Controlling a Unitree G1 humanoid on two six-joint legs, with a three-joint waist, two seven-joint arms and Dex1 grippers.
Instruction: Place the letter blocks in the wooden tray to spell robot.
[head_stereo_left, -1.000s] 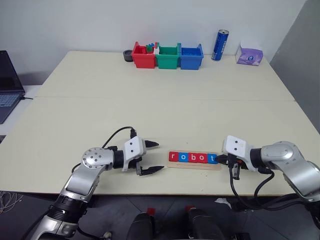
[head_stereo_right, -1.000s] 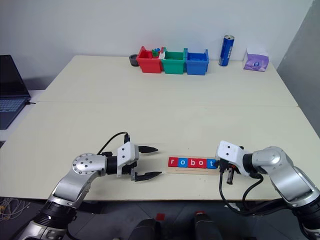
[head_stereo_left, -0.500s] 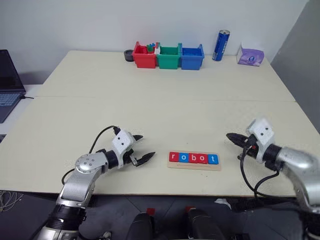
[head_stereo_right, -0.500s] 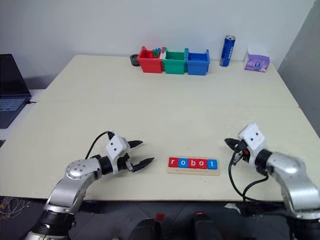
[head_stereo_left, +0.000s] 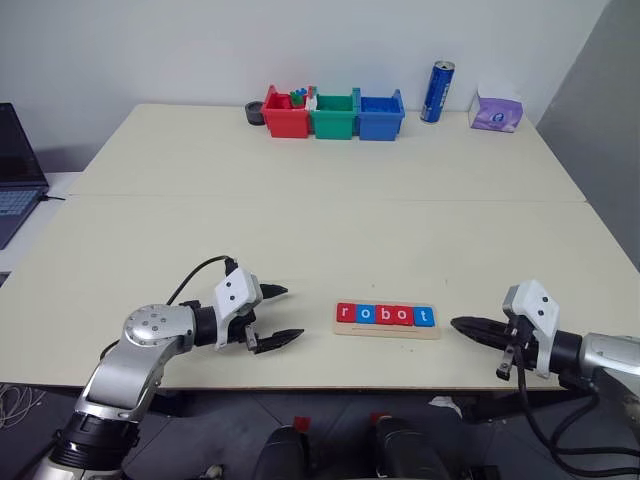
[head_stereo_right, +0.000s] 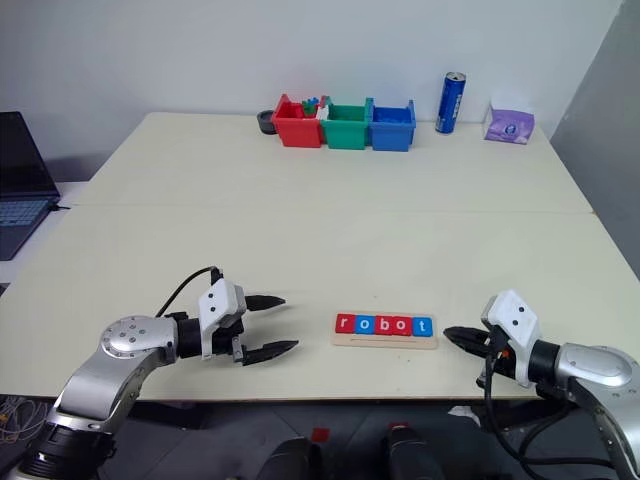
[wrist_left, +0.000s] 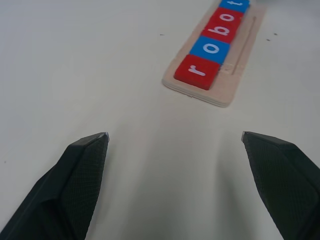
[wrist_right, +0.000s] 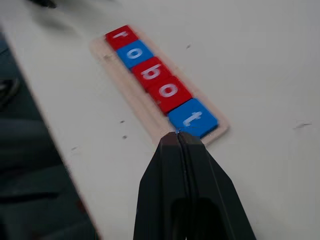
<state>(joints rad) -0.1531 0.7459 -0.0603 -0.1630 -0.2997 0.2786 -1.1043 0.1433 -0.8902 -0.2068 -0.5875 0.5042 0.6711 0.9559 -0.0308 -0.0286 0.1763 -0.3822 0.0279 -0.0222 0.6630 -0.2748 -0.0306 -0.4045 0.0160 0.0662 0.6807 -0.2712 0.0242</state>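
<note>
I am looking down at the bench (head_stereo_left: 300, 220), where the wooden tray (head_stereo_left: 387, 331) is lying near the front edge between my two arms. The letter blocks (head_stereo_left: 386, 315) are sitting in it in a row, red, blue, red, red, blue, reading r, o, b, o, t from my left to my right. My left end effector (head_stereo_left: 274, 316) is hovering just left of the tray with its two black fingers spread wide and nothing between them, pointing toward the tray's r end. My right end effector (head_stereo_left: 470, 325) is hanging just right of the tray, fingers pressed together and holding nothing, tip aimed at the t block (wrist_right: 192, 118) without touching it. At the far edge I am seeing a red bin (head_stereo_left: 286, 113), a green bin (head_stereo_left: 334, 114), a blue bin (head_stereo_left: 380, 114), a blue can (head_stereo_left: 436, 91) and a purple tissue pack (head_stereo_left: 496, 111).
</note>
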